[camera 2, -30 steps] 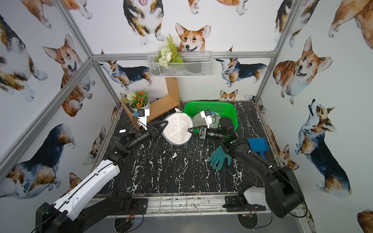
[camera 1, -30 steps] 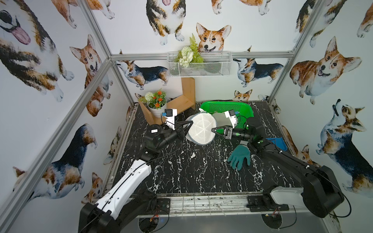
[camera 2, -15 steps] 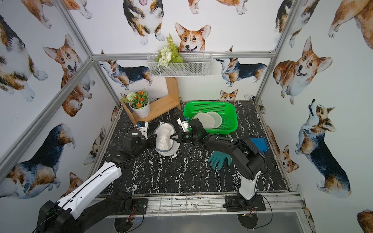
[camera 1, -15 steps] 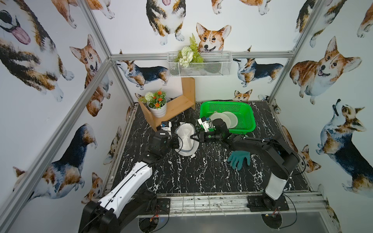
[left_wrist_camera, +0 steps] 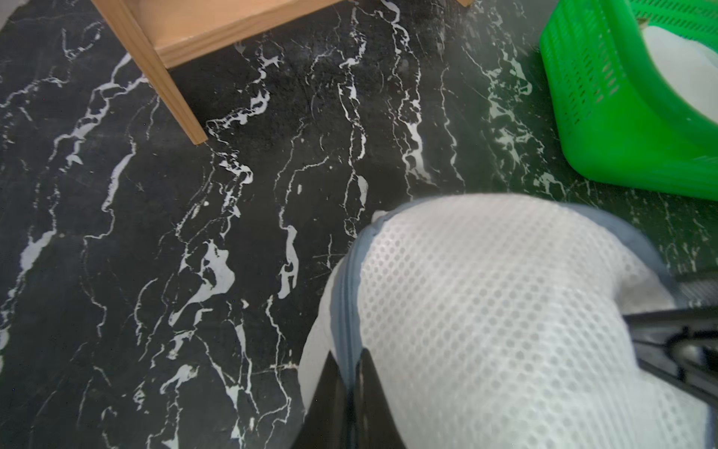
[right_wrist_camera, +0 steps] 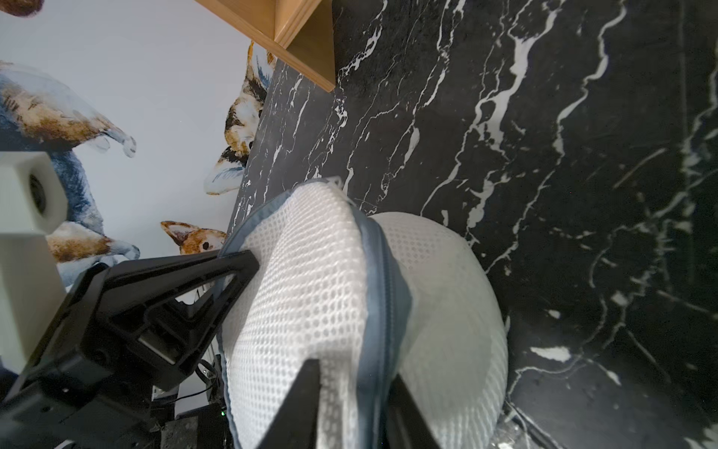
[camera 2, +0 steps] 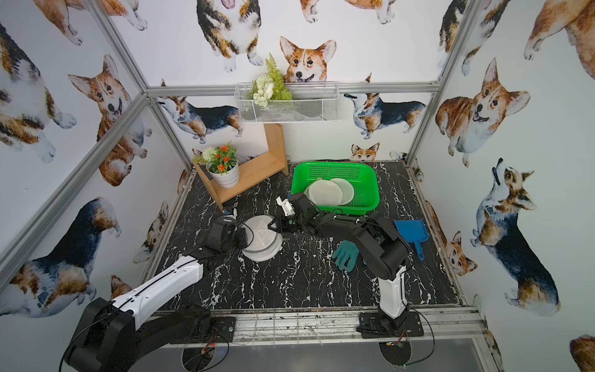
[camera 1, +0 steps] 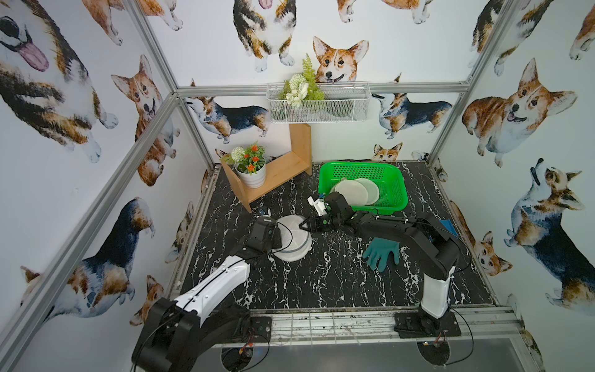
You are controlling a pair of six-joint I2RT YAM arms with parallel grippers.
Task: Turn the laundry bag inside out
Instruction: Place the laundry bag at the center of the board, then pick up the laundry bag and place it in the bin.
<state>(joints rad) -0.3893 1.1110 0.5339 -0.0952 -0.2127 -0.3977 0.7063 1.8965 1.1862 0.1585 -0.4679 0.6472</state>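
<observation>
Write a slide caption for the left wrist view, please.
Left tool pinching the grey seam of the white mesh laundry bag.

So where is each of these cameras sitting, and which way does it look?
Both top views: high above the front, looking down on the whole black marbled table; both arms show.
Left wrist: on the left arm, looking past the left claw at the laundry bag; only claw tips show.
Right wrist: on the right arm, facing the right claw, the bag and the left claw.
Shared: both wrist views catch the bag and wooden shelf.

Round white mesh laundry bag (camera 1: 297, 248), grey-zippered
</observation>
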